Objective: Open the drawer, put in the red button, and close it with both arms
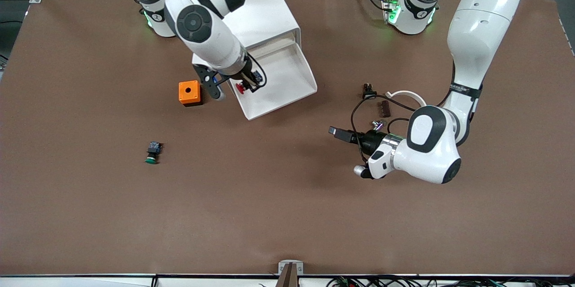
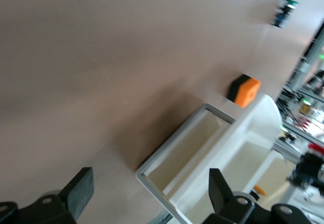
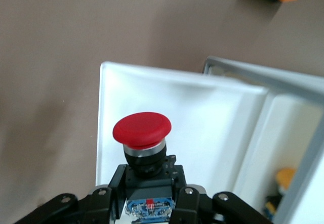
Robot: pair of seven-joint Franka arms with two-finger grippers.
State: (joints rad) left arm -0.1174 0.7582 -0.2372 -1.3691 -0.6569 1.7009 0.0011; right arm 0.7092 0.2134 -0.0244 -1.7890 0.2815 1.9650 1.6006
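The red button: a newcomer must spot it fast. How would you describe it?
Find the white drawer, pulled open. Over its edge the right gripper holds the red button. Its cap is red; the green button lies alone on the table, nearer the front camera.

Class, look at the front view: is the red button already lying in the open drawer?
No. The right gripper holds the red button above the drawer.
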